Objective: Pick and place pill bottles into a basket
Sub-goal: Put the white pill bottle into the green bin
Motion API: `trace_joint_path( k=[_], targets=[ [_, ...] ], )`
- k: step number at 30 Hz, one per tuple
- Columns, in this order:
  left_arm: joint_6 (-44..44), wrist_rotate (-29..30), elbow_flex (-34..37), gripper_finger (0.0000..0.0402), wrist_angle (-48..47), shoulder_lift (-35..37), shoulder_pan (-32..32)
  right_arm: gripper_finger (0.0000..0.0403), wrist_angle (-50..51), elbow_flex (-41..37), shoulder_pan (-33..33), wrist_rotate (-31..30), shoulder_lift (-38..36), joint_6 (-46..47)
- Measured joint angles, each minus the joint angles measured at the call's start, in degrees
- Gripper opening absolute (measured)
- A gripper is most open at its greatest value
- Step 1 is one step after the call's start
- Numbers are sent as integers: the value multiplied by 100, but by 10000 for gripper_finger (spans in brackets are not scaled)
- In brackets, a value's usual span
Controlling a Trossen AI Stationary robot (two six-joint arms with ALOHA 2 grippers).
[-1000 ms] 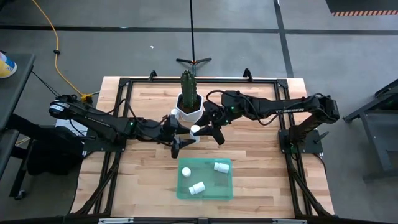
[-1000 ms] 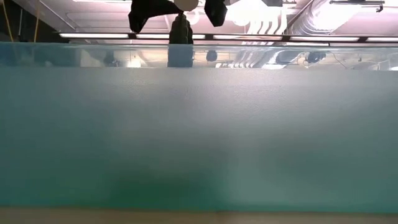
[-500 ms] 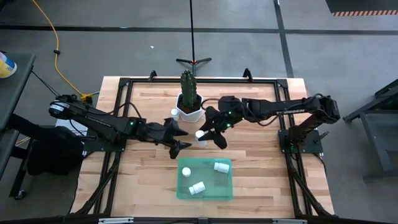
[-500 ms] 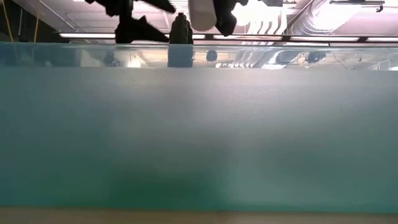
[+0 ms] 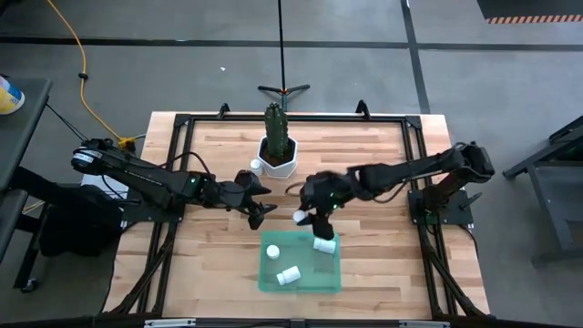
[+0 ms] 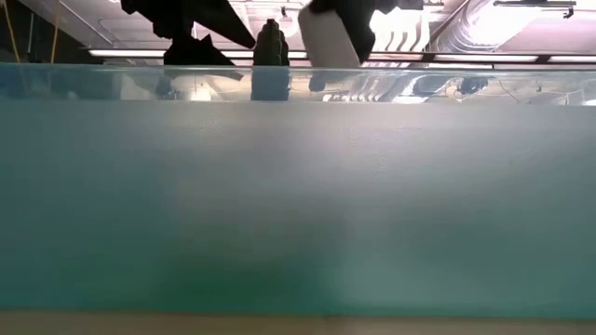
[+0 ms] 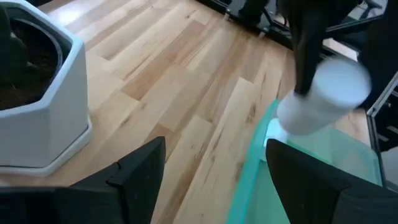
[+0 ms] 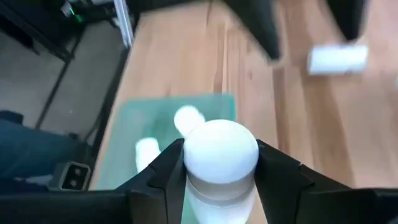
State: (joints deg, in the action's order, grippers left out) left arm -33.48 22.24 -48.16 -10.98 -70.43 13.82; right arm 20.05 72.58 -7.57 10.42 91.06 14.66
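the right gripper point(image 5: 302, 217) has swung from beside the plant pot point(image 5: 277, 157) to the basket's point(image 5: 301, 278) 12 o'clock rim, fingers pinching a pill bottle point(image 8: 221, 155) — a drop looks near. the left gripper point(image 5: 256, 204), fingers spread and empty, has backed off toward 9 o'clock; three bottles already lie inside.

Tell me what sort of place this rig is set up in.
Probably a robotics lab or workshop. A wooden table on a black metal frame stands on a grey concrete floor with taped lines, a yellow cable trails across it, and exposed ceiling ducting shows in the low view.
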Motion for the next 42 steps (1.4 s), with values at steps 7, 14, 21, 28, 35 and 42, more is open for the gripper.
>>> trace_joint_path(
  k=[7, 14, 21, 28, 35, 42],
  targets=[
    [20, -1, 0, 302, -394, 0, 0, 146, -57, 0, -530, -530, 647, 686],
    [202, 441, 0, 298, -597, 0, 0, 146, -1093, 0, -813, -1269, 1211, 1659],
    [217, 687, 0, 298, -662, 0, 0, 146, -1972, 0, -989, -1949, 1617, 2405],
    [217, 647, 0, 298, -868, 0, 0, 146, -1939, 0, -1213, -2439, 1775, 2927],
    [221, 523, 0, 298, -964, -1, 0, 146, -1607, 0, -1415, -2878, 1782, 3333],
    [324, 372, 0, 298, -1028, 0, 2, 146, -1581, 0, -1500, -3117, 1932, 3698]
  ],
)
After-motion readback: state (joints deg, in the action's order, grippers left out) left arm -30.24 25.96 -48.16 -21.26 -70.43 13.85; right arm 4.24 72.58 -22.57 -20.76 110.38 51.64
